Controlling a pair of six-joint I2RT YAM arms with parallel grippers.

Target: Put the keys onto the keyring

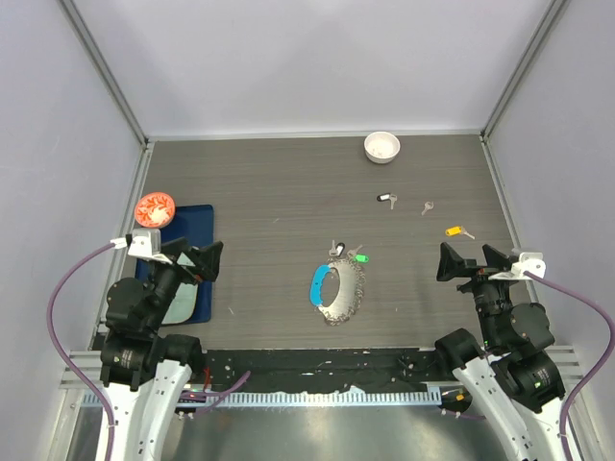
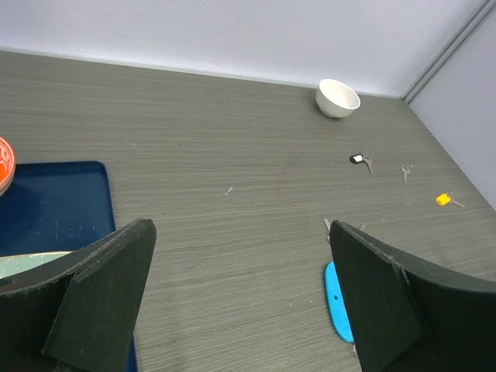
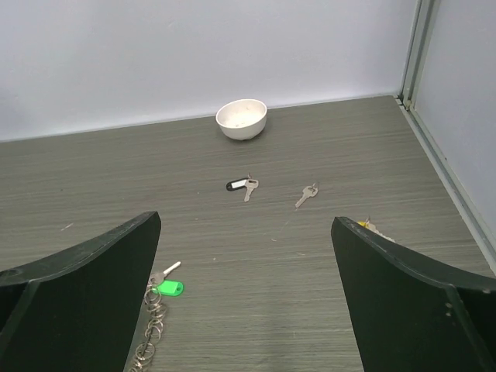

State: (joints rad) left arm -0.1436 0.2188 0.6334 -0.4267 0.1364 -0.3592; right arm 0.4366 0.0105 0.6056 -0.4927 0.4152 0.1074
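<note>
Both arms have black joints and white shells on the lower links, the left arm (image 1: 144, 317) like the right arm (image 1: 514, 336). A purple cable (image 1: 60, 293) leaves the white camera bracket (image 1: 144, 242) on the left wrist, and a matching cable (image 1: 598, 322) leaves the right. The left gripper (image 1: 195, 255) and right gripper (image 1: 471, 261) carry broad, flat, matte black fingers (image 2: 101, 302) with slanted edges.
</note>
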